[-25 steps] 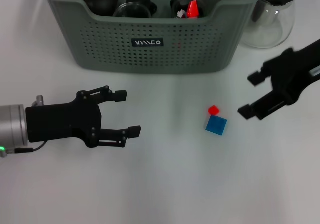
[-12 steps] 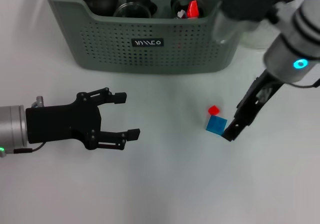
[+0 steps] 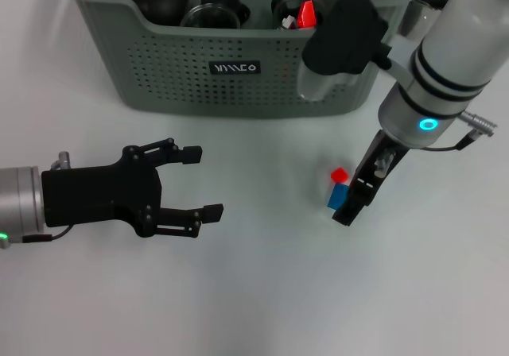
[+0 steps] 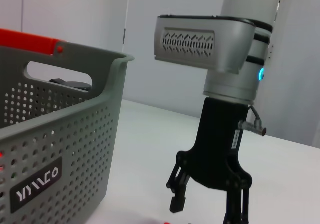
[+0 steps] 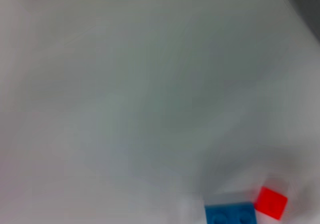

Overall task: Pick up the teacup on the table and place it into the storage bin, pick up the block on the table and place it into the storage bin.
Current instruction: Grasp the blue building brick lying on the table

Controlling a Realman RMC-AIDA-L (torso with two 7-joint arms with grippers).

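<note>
Left gripper (image 3: 211, 183): matte black, linked two-finger frame on a silver cylindrical wrist with a small green light and thin black cable. Right gripper (image 3: 350, 205): black, on a white arm with black bands and a glowing blue ring.

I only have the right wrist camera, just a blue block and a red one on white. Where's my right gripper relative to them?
Observer: The right gripper is down at the blue block, covering its right part in the head view; the red block beside it is uncovered.
Operator: Is it open?
Observer: Yes, the left wrist view shows its fingers spread apart.
Operator: Where's the other arm?
Observer: The left gripper hovers open over the table, in front of the left end of the storage bin.
</note>
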